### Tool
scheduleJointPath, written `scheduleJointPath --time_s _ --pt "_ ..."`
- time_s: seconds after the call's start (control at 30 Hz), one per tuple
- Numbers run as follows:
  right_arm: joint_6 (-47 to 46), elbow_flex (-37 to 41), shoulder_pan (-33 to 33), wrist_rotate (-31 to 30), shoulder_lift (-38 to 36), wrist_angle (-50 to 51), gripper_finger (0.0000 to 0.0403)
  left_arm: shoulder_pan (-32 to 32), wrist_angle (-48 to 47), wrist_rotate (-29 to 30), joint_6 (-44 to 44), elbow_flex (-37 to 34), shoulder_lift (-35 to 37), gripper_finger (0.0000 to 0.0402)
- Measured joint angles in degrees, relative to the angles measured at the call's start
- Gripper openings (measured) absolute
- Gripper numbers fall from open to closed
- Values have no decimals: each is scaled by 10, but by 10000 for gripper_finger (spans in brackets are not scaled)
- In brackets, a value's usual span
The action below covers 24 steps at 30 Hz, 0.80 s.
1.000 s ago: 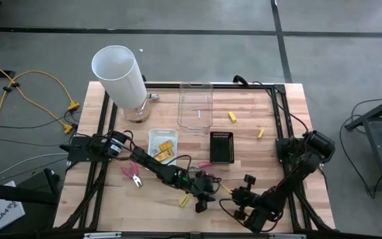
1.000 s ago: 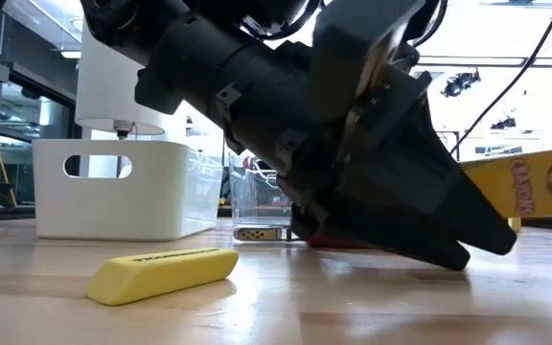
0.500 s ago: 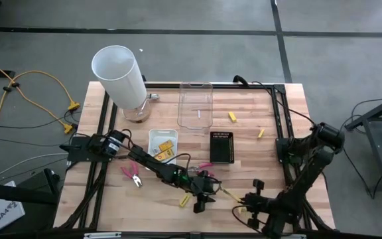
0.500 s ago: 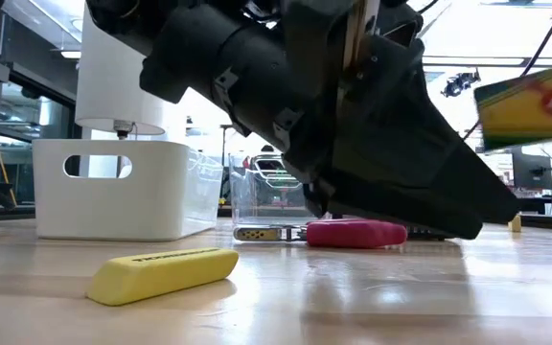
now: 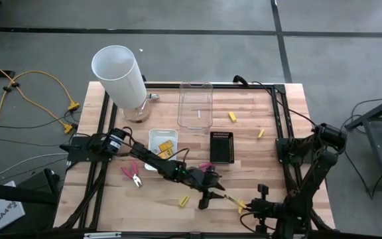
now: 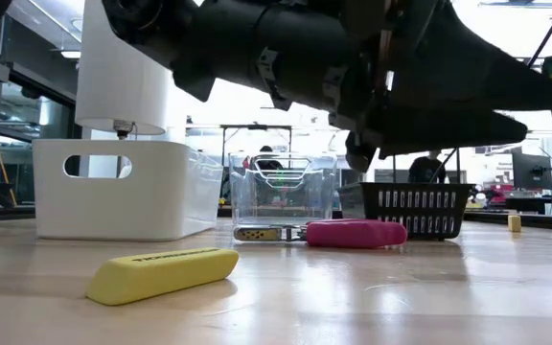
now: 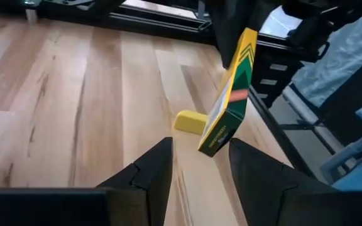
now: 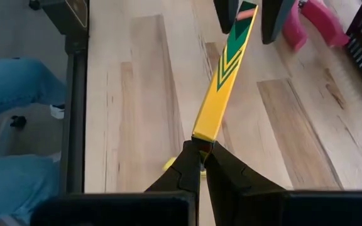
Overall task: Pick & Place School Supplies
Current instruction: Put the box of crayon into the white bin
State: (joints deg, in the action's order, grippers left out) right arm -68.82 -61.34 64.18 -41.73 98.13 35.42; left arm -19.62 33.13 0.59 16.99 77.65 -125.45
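Observation:
A flat yellow-and-green pack (image 8: 224,75) hangs above the table's near edge, right of centre, with my right gripper (image 8: 200,154) shut on its nearer end. My left gripper (image 7: 200,166) is open. Its fingers (image 8: 226,12) stand on either side of the pack's far end (image 7: 213,139); I cannot tell whether they touch it. In the high view the pack (image 5: 234,201) lies between my left gripper (image 5: 207,198) and my right gripper (image 5: 251,207). A yellow eraser (image 5: 184,200) and a pink-handled tool (image 6: 356,233) lie flat on the wood. My right gripper pinches the pack's narrow yellow end (image 8: 204,133) between its two fingertips. It slants down from the table's near right side. The pack runs on in line with the fingers toward my left gripper. It is lifted clear of the table, on edge and tilted.
Pink-handled pliers (image 5: 132,174) lie at the left. A white tray (image 5: 152,136) with yellow packs, a black tray (image 5: 222,147), a clear tray (image 5: 195,105) and a tall white cylinder (image 5: 119,73) stand farther back. Two yellow stubs (image 5: 232,117) (image 5: 260,133) lie at the far right. A person's legs (image 8: 17,94) show beyond the edge.
My right gripper has gone up and toward the table's right edge with the pack, which has risen clear of the wood. My left gripper has lifted off the table, tipped toward level and followed to the right. The pink-handled tool behind it now shows.

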Motion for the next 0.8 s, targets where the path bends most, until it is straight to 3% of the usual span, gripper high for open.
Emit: scheduleJointPath --time_s 0.63,0.8 --pt "86 0 -29 -29 0 -32 6 0 57 -35 -7 0 0 149" --pt "87 0 -28 -33 0 -32 6 0 59 -50 -7 0 0 129"
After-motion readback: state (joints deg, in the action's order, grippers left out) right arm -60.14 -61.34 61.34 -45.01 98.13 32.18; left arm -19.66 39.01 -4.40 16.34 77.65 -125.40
